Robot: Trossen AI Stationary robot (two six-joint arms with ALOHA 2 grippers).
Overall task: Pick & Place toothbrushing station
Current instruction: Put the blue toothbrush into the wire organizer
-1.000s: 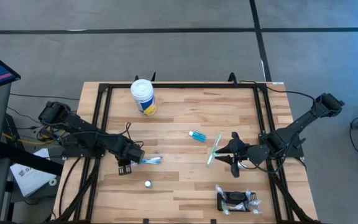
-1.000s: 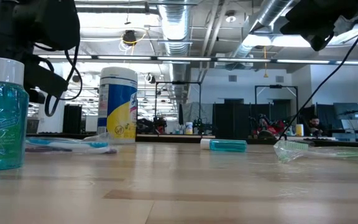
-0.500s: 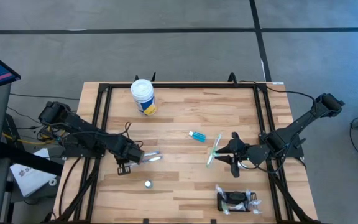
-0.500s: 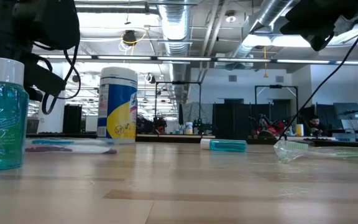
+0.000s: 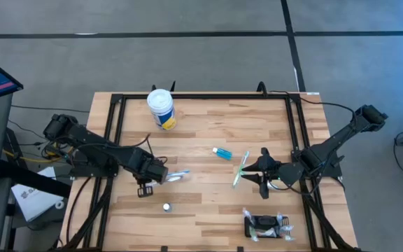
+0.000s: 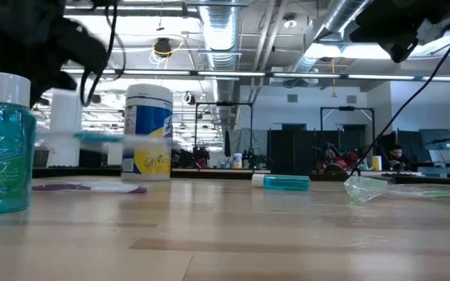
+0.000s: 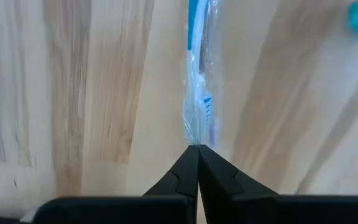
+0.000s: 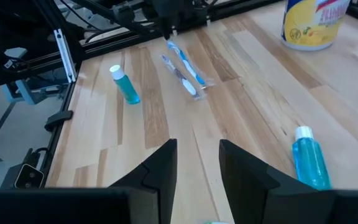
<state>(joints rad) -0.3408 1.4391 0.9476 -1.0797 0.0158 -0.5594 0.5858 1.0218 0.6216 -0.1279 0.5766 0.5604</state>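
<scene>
Since a second ago the left gripper (image 5: 164,176) has gone from open over the wrapped blue toothbrush (image 5: 178,175) to pinched shut on the end of its clear wrapper, and it has slid a little toward the table's middle, with the toothbrush now lifted clear of the wood in the low view, where it earlier lay flat. Largest in the scene is the wooden table (image 5: 208,126), edged by a black frame. Both dark arms reach in from the sides; the right gripper (image 5: 252,171) hangs on the right half with its fingers standing apart and holding nothing, just beside a green toothbrush (image 5: 241,169) in a clear wrapper. At the far edge, left of centre, stands the white-lidded yellow-and-blue tub (image 5: 161,108). Near the front edge on the right side lies the toothbrushing station (image 5: 263,225), a flat black holder well apart from both grippers, with something pale and crinkled at its right end. A mouthwash bottle with a white cap (image 5: 166,206) stands near the front, close below the left gripper. A second small mouthwash bottle lies near the table's centre, between the two arms. In the left wrist view the closed fingertips meet right at the wrapper's gathered end.
</scene>
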